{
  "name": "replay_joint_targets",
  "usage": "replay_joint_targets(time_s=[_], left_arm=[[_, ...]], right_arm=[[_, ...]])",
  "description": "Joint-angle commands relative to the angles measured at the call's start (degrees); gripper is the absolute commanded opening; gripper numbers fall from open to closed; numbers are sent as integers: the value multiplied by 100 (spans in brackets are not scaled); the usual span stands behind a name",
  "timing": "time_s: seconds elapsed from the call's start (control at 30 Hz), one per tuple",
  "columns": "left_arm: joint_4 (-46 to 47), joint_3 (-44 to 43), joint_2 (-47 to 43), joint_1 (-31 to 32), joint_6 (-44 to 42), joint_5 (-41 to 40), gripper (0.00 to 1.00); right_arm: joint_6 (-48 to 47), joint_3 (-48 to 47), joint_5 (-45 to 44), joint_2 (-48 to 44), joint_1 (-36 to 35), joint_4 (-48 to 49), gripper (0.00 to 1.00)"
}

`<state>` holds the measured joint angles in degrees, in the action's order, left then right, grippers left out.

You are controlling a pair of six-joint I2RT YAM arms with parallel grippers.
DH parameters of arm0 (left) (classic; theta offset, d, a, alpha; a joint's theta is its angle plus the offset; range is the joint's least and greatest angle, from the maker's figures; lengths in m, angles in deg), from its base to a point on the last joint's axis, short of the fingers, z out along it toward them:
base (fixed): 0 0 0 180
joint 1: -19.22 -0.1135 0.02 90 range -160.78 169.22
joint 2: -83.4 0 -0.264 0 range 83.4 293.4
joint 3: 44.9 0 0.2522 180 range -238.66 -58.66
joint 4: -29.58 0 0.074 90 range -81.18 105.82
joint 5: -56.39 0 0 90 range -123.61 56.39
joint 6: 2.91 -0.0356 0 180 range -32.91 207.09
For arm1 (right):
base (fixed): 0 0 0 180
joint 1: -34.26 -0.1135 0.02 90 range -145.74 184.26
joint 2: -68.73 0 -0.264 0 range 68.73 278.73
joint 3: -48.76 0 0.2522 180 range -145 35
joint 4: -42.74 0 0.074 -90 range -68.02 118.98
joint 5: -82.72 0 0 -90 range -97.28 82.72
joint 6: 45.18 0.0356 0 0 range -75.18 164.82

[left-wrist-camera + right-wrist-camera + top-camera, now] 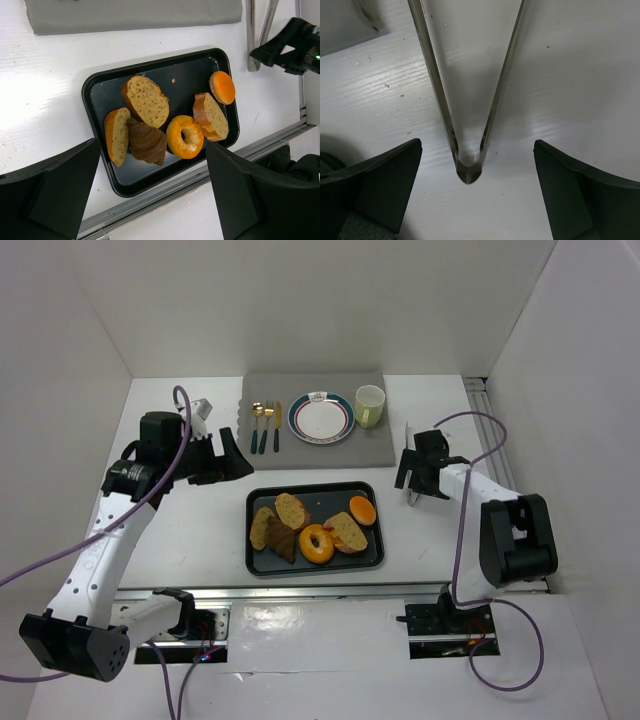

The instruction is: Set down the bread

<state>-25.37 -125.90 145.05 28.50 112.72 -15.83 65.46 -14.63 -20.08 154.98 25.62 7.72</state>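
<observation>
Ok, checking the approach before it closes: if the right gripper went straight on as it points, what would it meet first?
Probably the metal tongs, whose joined end lies on the white table, centred between the fingers of the open right gripper. How near they are is unclear.

A flat white tabletop (200, 530) is boxed in by plain white wall panels: a back panel (320, 300), a left panel (50, 360) and a right panel (580, 360). A silver metal rail (330, 590) runs along its near edge. The light is even and the shadows are soft.
</observation>
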Motion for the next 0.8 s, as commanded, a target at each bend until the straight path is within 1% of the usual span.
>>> replay_joint_targets(time_s=[0.0,0.13,0.27,0.33,0.43,0.47,0.57,0.6,0.7,0.73,0.77], left_arm=[[208,-43,-4,-31,-5,199,100],[208,9,-4,-84,-5,199,100],[261,62,-4,-84,48,147,100],[261,123,-4,-84,48,95,100],[313,176,49,-84,48,94,100],[313,176,49,-84,48,155,100],[313,176,49,-84,48,156,100],[313,176,49,-84,48,156,100],[313,229,49,-137,48,156,100],[313,229,49,-137,48,156,100],[313,229,49,-137,48,156,100]], right_arm=[[-306,-336,-196,416,-76,482,100],[-307,-530,-512,856,-76,772,100],[-254,-583,-565,1112,-76,1175,100],[-254,-583,-470,1305,-24,1562,100],[-254,-845,-294,1656,134,1712,99],[-254,-908,-294,1718,135,1713,96],[-202,-1048,-294,1876,196,1774,80],[-201,-1049,-294,1877,196,1774,69],[-61,-1102,-522,1711,196,1617,46],[18,-1032,-609,1623,196,1564,33],[19,-962,-714,1379,196,1511,31]])
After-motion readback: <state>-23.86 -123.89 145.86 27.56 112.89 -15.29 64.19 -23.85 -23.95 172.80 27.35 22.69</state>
